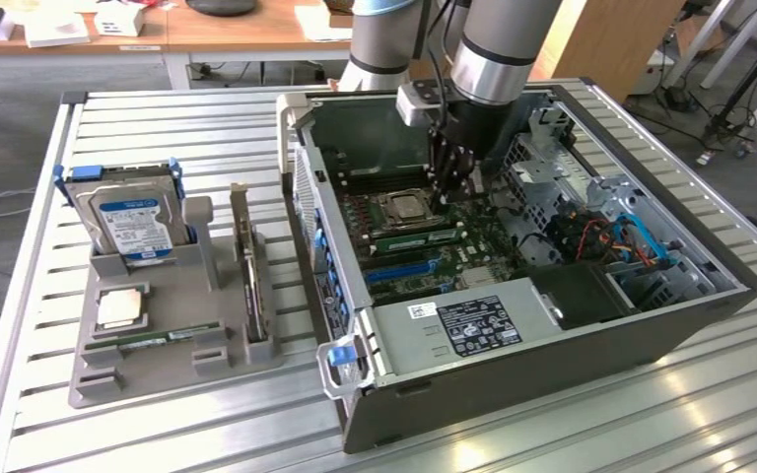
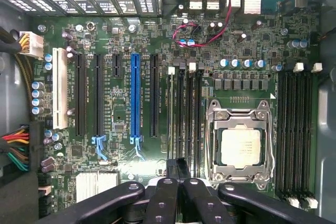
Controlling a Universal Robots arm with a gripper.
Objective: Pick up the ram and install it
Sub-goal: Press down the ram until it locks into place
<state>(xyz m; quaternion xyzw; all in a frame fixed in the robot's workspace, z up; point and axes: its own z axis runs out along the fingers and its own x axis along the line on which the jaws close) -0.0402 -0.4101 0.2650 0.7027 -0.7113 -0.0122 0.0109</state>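
Ram (image 1: pixel 155 342), as far as the exterior view lets me judge, stands on its long edge in the grey tray (image 1: pixel 240 360) well apart from the open case (image 1: pixel 550 335). It is light, stiff and fragile, best pinched by its long bare edges, clear of the chips. The gripper (image 1: pixel 457 192) hangs over the motherboard (image 2: pixel 131 35) with fingers pressed together; nothing is held between them.

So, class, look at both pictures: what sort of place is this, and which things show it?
Probably a lab or workshop bench for computer assembly: an open PC case with its motherboard exposed sits on a slatted metal table, beside a grey tray holding a hard drive.
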